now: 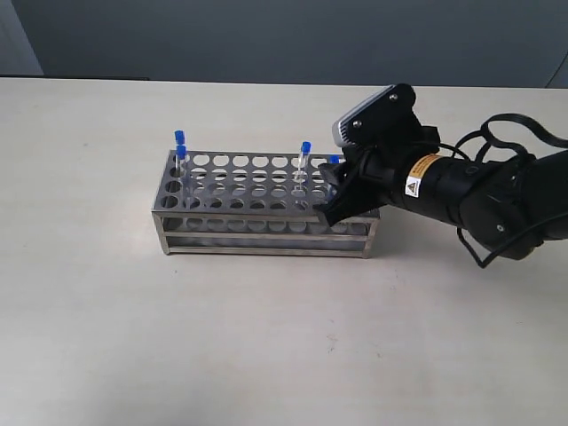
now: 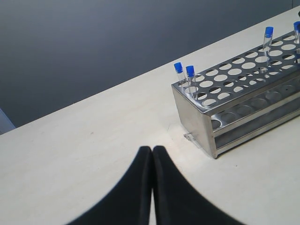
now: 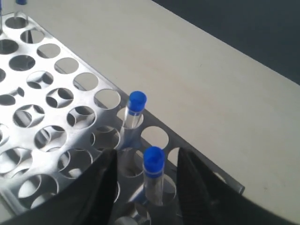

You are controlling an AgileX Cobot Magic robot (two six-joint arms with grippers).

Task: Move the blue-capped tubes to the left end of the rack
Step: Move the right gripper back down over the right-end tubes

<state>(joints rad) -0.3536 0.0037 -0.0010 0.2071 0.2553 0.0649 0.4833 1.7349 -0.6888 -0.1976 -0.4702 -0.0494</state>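
Looking at the exterior view, you see the rack [image 1: 266,206] on the table [image 1: 266,355], a little above and left of frame centre. Two tubes [image 1: 180,151] stand at its left end, one close behind the other. A third tube [image 1: 303,158] stands right of the rack's middle, near the back row. A fourth blue cap [image 1: 335,161] just peeks out beside the right gripper [image 1: 342,197], which covers the rack's right end; from here you cannot tell how its fingers stand. The left arm is out of this frame.

In the left wrist view, the left gripper [image 2: 152,154] sits at the bottom centre, its two dark fingers pressed together with nothing between them. The rack [image 2: 197,122] runs off the right edge. You can see the two left-end tubes [image 2: 185,77] side by side at its near corner, another tube [image 2: 267,44] farther along, and a blue cap [image 2: 297,26] cut off by the frame's right edge.

In the right wrist view, the right gripper [image 3: 146,187] stands apart on either side of a tube [image 3: 153,180] at the bottom centre, with a visible gap on each side, so it is not clamped. Another tube [image 3: 134,115] stands just above it in the frame, in a hole at the rack's [image 3: 56,93] edge. The lower tube's base is hidden, and a blue cap [image 3: 20,2] is cut off at the top left.
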